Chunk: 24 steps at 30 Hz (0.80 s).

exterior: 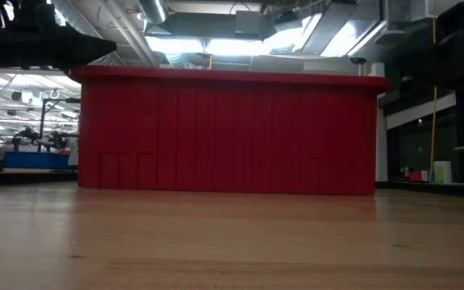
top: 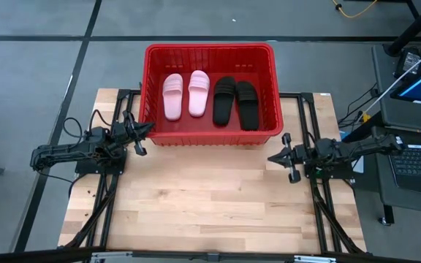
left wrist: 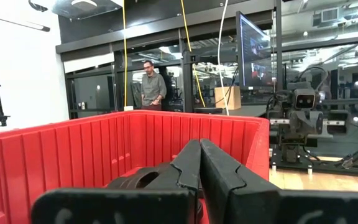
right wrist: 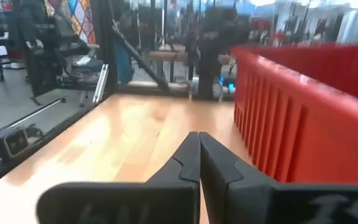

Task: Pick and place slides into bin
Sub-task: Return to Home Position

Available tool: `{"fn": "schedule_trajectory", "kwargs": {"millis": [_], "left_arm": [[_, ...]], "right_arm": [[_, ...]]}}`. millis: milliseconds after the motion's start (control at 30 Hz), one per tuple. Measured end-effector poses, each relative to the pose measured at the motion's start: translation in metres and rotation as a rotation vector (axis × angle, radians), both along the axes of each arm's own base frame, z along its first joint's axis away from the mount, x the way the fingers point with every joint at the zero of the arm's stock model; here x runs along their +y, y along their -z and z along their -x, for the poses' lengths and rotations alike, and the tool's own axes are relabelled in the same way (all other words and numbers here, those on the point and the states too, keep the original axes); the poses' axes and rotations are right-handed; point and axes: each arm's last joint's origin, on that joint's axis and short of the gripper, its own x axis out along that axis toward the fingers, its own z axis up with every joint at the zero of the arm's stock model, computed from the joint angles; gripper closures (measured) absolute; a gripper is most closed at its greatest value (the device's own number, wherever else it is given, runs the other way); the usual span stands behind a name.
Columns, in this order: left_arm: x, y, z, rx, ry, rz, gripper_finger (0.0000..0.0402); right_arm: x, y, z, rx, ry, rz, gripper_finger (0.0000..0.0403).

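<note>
Neatly, two pink slides (top: 173, 96) and two black slides (top: 224, 99) are lying side by side on the floor of the red bin (top: 210, 48), pink toward its left wall, black toward its right. The bin is sitting at the far edge of the wooden desk (top: 196, 197). The left gripper (top: 149, 128) is hovering just beside the bin's near left corner, its fingers (left wrist: 185, 168) pressed together, holding nothing. The right gripper (top: 271, 157) is hanging near the bin's near right corner, its fingers (right wrist: 185, 165) together and empty.
</note>
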Motion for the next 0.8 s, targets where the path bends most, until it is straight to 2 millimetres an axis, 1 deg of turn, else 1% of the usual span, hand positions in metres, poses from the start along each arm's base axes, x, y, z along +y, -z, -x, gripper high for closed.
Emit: {"fn": "schedule_trajectory", "kwargs": {"millis": [100,167,400,533,700,800], "left_arm": [[0.000,0.000,0.000,0.000,0.000,0.000,0.0397],[0.000,0.000,0.000,0.000,0.000,0.000,0.0395],[0.000,0.000,0.000,0.000,0.000,0.000,0.0397],[0.000,0.000,0.000,0.000,0.000,0.000,0.0396],[0.000,0.000,0.000,0.000,0.000,0.000,0.0394],[0.000,0.000,0.000,0.000,0.000,0.000,0.0396]], "right_arm": [[0.000,-0.011,0.001,-0.082,0.004,0.034,0.0398],[0.000,-0.015,0.001,-0.118,0.004,0.028,0.0398],[0.000,-0.011,0.001,-0.067,-0.006,-0.112,0.0396],[0.000,-0.010,0.001,-0.040,-0.009,-0.197,0.0388],[0.000,-0.010,0.001,-0.043,-0.009,-0.195,0.0382],[0.000,-0.010,0.001,-0.050,-0.005,-0.133,0.0385]]}}
